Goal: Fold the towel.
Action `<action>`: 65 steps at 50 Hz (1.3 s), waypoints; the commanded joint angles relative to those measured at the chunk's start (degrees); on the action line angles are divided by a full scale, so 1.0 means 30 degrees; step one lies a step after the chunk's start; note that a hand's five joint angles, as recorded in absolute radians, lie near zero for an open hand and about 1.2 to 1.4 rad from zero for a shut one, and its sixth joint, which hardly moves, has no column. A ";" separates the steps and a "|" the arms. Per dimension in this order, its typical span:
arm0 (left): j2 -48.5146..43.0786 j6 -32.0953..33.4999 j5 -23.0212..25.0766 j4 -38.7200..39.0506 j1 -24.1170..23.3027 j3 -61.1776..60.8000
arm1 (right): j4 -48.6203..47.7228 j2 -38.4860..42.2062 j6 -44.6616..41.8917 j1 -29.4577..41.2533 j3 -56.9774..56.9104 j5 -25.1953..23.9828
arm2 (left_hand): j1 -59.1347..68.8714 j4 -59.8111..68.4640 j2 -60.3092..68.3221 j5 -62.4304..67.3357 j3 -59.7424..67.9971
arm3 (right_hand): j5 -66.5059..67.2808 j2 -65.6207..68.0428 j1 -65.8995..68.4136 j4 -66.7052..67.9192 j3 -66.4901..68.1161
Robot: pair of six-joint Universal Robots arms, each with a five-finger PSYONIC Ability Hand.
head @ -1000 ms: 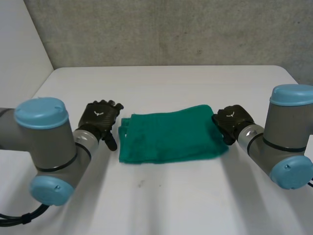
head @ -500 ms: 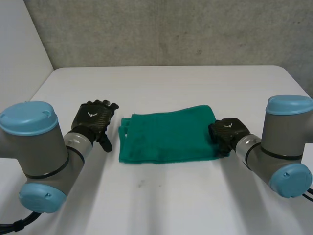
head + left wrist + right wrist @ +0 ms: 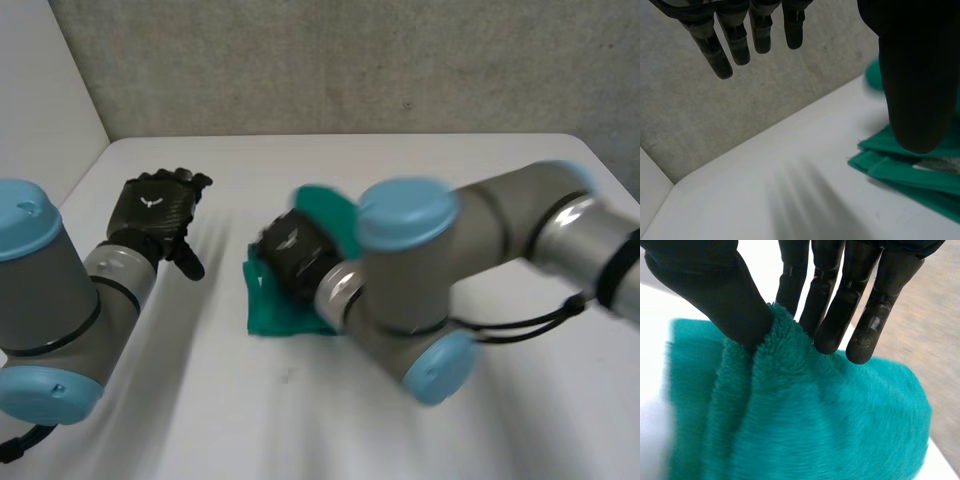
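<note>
Towel [image 3: 272, 312]: we see green terry cloth lying near the middle of the white table [image 3: 250, 160], one part raised in a ridge.
Right hand [image 3: 293, 252]: we see its thumb and fingers [image 3: 830, 315] pinching that raised fold; its arm reaches across the cloth.
Left hand [image 3: 152, 207]: we find it spread, holding nothing, beside the towel's end and apart from it.

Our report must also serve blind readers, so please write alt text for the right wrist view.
The robot's black right hand pinches a raised fold of the fluffy green towel between its thumb and straight fingers. The towel bunches in soft folds at the fingertips, with a strip of the white table beside it.
</note>
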 commanded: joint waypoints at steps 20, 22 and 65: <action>-0.5698 -0.3181 0.0135 -0.1951 -0.3177 0.5412 | 0.1041 -0.0326 0.7029 -0.3484 0.0480 0.0374 | 0.0451 0.0332 0.0355 -0.0042 0.0178 | -1.8813 -1.9107 -1.5069 -1.9368 -1.9247; -0.6812 -0.3094 -0.0391 -0.2771 -0.3148 0.5676 | 0.1920 0.1433 0.7088 -0.3484 -0.0780 0.0374 | 0.0621 0.0502 0.0525 0.0127 0.0348 | -1.8813 -1.9107 -1.5069 -1.9368 -1.9247; 0.4317 -0.5349 0.0515 -0.8340 0.1510 0.8108 | 0.1746 -0.9901 0.8054 -0.8434 0.1913 0.5266 | -0.0052 -0.0171 -0.0148 -0.0545 -0.0325 | -1.8813 -1.9107 -1.5069 -1.9368 -1.9247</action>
